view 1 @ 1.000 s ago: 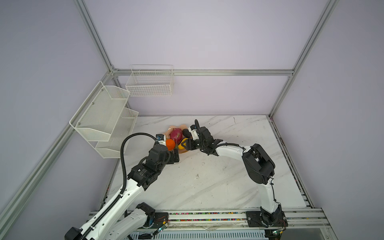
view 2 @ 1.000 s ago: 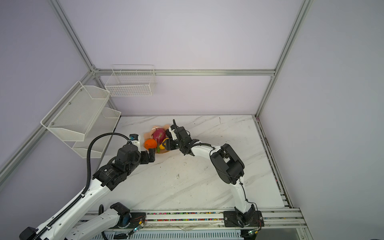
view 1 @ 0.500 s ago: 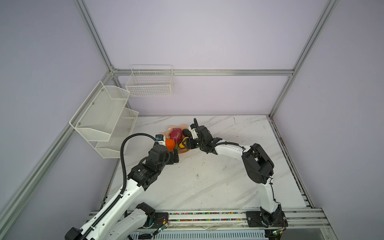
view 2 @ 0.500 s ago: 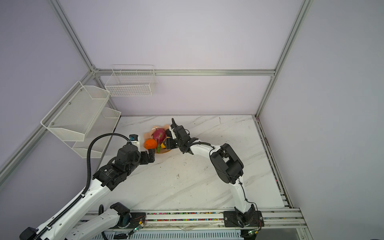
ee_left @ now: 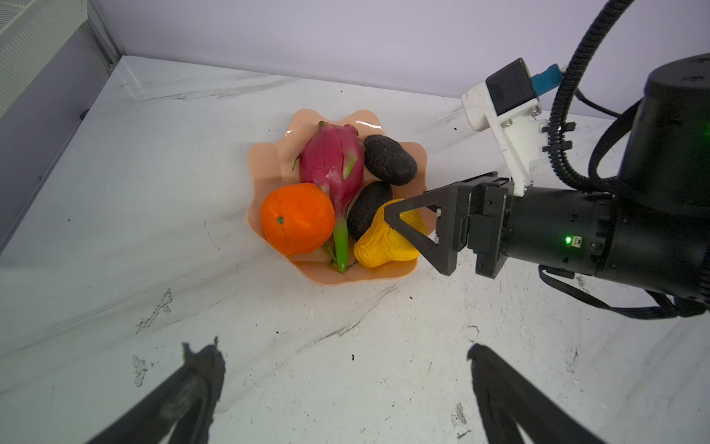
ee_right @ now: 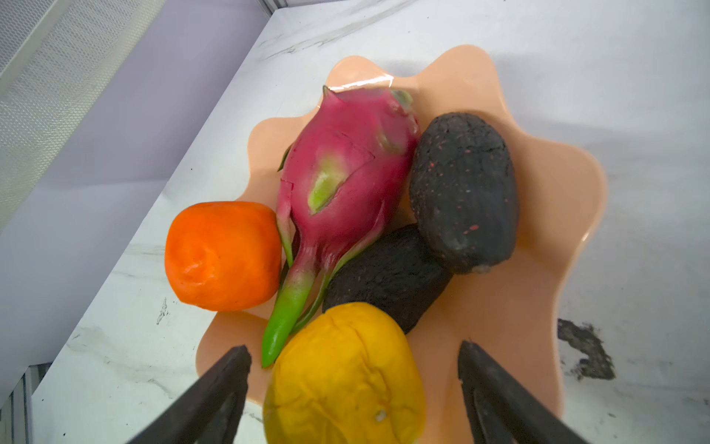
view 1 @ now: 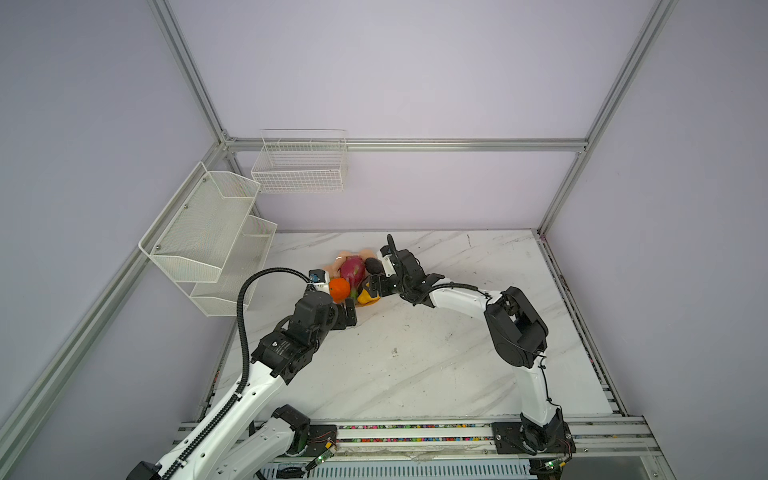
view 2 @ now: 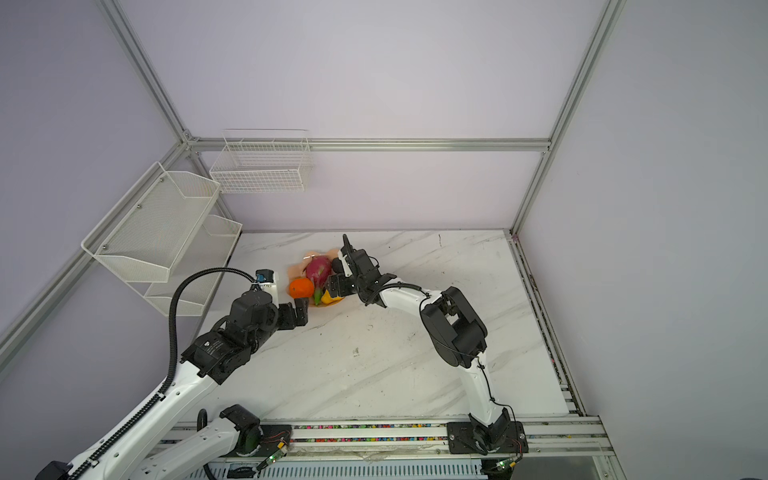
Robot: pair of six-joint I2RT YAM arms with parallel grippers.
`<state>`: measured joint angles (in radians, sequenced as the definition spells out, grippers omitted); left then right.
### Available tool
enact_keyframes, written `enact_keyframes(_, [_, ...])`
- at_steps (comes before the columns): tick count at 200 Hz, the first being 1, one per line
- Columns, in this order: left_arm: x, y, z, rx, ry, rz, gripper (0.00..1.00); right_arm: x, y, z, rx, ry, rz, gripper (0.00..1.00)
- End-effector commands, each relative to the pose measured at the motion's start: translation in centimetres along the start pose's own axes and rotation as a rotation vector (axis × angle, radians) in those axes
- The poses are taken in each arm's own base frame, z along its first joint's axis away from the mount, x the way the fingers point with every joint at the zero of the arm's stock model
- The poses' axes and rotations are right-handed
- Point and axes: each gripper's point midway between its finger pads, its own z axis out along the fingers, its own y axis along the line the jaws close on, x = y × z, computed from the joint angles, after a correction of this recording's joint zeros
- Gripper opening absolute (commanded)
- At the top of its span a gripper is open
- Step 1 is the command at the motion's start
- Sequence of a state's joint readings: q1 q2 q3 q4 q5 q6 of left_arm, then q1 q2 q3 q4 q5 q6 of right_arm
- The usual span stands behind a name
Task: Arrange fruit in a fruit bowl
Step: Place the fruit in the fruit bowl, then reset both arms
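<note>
The peach-pink scalloped fruit bowl point(ee_left: 269, 153) point(ee_right: 557, 192) point(view 1: 345, 254) stands at the table's back left. In it lie the magenta dragon fruit point(ee_left: 332, 161) point(ee_right: 345, 165), the orange point(ee_left: 297, 219) point(ee_right: 223, 255), two black ovals point(ee_left: 389, 159) point(ee_right: 384, 276) and the yellow pear point(ee_left: 388, 242) point(ee_right: 345, 384). My right gripper point(ee_right: 353, 348) point(ee_left: 399, 215) point(view 1: 372, 286) is open, a finger on each side of the pear with a gap on both sides. My left gripper point(ee_left: 340, 348) point(view 1: 347, 309) point(view 2: 299, 309) is wide open and empty over bare table just in front of the bowl.
White mesh shelves point(view 1: 208, 232) hang on the left wall close to the bowl. A wire basket point(view 1: 299, 166) hangs on the back wall. The marble table point(view 1: 415, 353) stretches to the right and front. Both arms meet at the bowl.
The right gripper's jaws have opened off the yellow pear, which now lies in the bowl. The left arm has not moved.
</note>
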<state>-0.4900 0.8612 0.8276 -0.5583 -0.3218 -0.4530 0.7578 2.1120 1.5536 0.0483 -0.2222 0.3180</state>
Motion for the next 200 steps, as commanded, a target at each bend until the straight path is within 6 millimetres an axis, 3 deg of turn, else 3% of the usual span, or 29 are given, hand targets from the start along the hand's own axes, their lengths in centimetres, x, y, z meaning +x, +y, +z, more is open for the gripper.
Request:
enact_keyframes(1, [0.5,0.3,0.3,0.002,-0.004,-0.003,1.0,-2.6,1.5,-1.8,-0.002,-0.052,-0.038,0.89])
enact_keyframes(38, [0.4,0.1,0.4,0.005,-0.005,0.002,1.0,-4.4,2.5,-3.5,-0.015,-0.097,-0.06,0.91])
enact_keyframes(62, [0.4,0.5,0.5,-0.017,-0.009,0.012,1.0,-6.9,2.7,-6.9,0.01,-0.174,-0.076,0.93])
enact_keyframes(78, [0.2,1.4,0.5,-0.065,-0.025,0.017,1.0,-8.4,1.5,-10.2,0.029,-0.233,-0.061,0.97])
enact_keyframes(98, [0.3,3.5,0.5,-0.178,-0.039,0.027,1.0,-9.3,-1.9,-15.3,0.076,-0.315,0.008,0.97])
enact_keyframes(124, [0.6,6.9,0.2,-0.385,-0.049,0.059,1.0,-10.1,-7.7,-23.9,0.245,-0.464,0.072,0.98])
enact_keyframes(138, [0.7,8.3,0.1,-0.47,-0.062,0.064,1.0,-9.8,-11.3,-29.0,0.389,-0.561,0.095,0.97])
enact_keyframes(155, [1.2,9.9,0.3,-0.54,-0.095,0.044,1.0,-8.5,-15.5,-33.8,0.556,-0.654,0.114,0.97])
enact_keyframes(174, [2.2,12.1,0.7,-0.596,-0.137,-0.007,1.0,-5.5,-19.4,-36.7,0.713,-0.716,0.139,0.97])
enact_keyframes(200, [3.9,14.2,3.0,-0.552,-0.168,-0.118,1.0,-2.7,-21.4,-36.2,0.762,-0.743,0.081,0.97])
